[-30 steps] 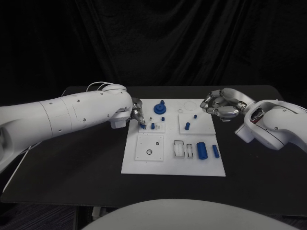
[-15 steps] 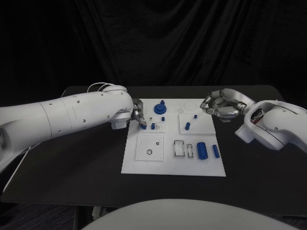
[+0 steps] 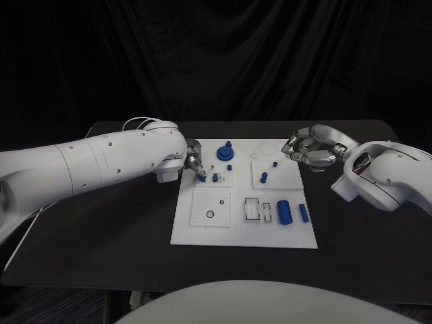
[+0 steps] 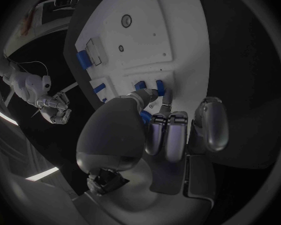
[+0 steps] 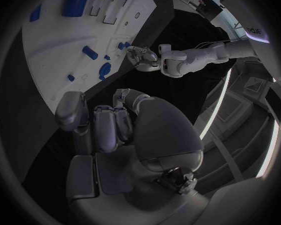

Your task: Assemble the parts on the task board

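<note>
A matte black counter [image 3: 99,229] carries the flat white rectangular task board [image 3: 202,223] at its middle. The silver left hand [image 3: 194,162] pinches a small blue plastic peg [image 4: 145,116] over the board's left edge; the right hand [image 3: 308,150] hangs loosely curled, holding nothing, past the board's far right corner.

No text, label or number is legible anywhere, save a few letters at the upper right of the right wrist view.
</note>
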